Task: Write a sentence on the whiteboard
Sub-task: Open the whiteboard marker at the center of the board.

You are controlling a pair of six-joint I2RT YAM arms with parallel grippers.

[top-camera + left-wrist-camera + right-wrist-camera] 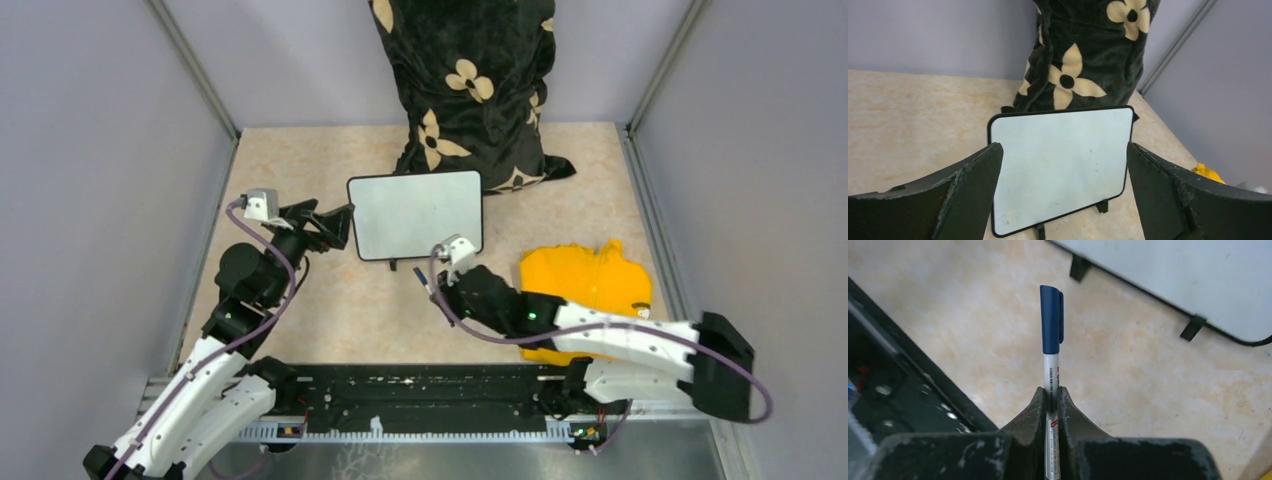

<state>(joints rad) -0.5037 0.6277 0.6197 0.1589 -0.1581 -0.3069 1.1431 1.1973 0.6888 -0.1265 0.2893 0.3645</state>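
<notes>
The whiteboard (415, 215) stands on small black feet in the middle of the table, a white face in a thin black rim. No sentence shows on it; the face (1063, 160) is blank apart from faint specks. My left gripper (340, 228) sits at the board's left edge, open wide, and in the left wrist view the gripper (1064, 150) frames the board between its fingers. My right gripper (440, 288) hovers just in front of the board's near edge, shut on a white marker (1052, 325) with its blue cap on. The capped end points toward the board's corner (1188, 275).
A black cushion with cream flowers (470, 80) leans on the back wall right behind the board. A yellow cloth (585, 280) lies right of the board, partly under my right arm. Grey walls close in left and right; a black rail (420, 390) runs along the near edge.
</notes>
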